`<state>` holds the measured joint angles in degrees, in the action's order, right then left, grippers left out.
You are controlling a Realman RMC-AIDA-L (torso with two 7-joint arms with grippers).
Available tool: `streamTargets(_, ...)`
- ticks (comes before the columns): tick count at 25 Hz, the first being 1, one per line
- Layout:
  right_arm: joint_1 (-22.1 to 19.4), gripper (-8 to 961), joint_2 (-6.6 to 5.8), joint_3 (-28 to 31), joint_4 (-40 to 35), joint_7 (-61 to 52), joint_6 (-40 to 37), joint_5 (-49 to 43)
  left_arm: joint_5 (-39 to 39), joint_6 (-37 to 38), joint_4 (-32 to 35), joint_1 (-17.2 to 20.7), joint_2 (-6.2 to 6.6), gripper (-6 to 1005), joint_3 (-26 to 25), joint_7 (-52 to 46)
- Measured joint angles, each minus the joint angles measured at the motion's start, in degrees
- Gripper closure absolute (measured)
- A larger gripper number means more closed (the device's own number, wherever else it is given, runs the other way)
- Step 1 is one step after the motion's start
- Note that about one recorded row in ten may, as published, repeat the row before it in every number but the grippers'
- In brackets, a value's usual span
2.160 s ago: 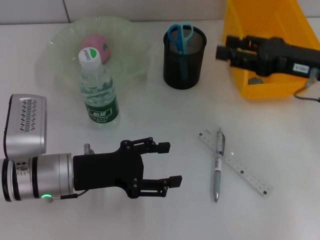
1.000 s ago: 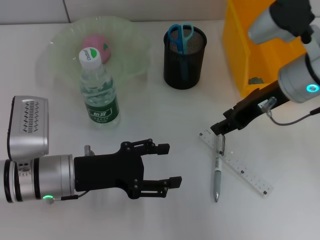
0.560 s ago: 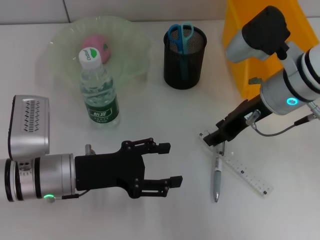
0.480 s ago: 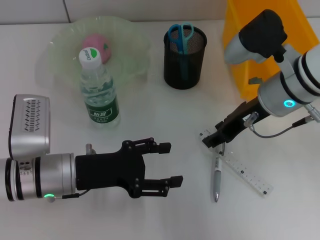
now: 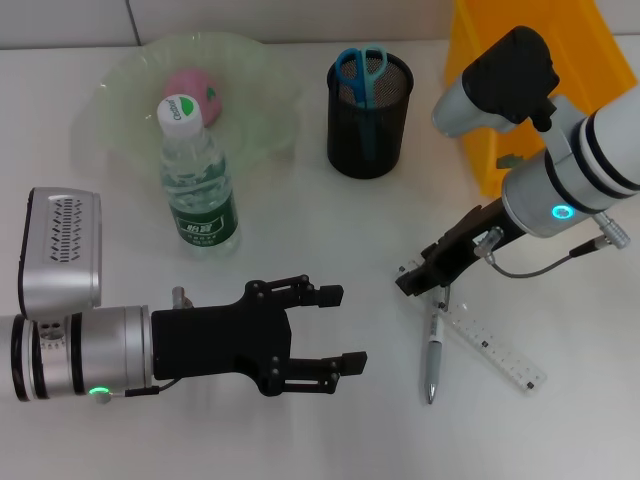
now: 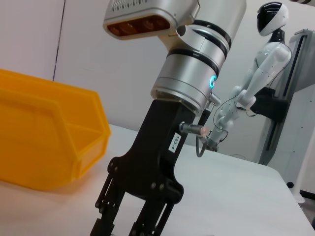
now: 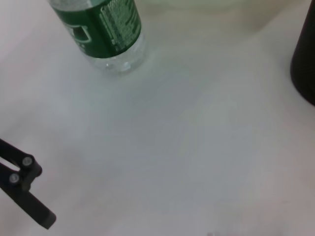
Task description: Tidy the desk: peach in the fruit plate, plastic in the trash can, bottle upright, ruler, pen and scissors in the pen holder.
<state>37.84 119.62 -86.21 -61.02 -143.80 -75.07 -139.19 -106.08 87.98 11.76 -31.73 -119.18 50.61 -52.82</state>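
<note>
**Right hand over pen and ruler**

Right hand [image 5: 418, 279], fingers part open, sits at the upper end of the pen [image 5: 433, 347] lying crossed on the ruler [image 5: 492, 347]. Left hand [image 5: 330, 328] is parked with fingers spread, above the table [image 5: 330, 215].

bottle [image 5: 196, 175] 1 | pen [image 5: 434, 352] 1 | ruler [image 5: 495, 350] 1 | scissors [image 5: 360, 72] 1 (in holder) | peach [image 5: 194, 87] 1

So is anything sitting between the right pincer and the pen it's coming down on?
Nothing visible. In the head view the right pincer is directly over the upper end of the pen, which lies crossed over the ruler on bare table. The left pincer is apart, well to the side.
</note>
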Motion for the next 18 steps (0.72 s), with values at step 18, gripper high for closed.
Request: streamTargets(18,0.0,484,0.00,-2.9,1.0,0.4,2.3,1.3,0.0,-0.1,-0.1,0.3,0.00,189,-0.3,0.0)
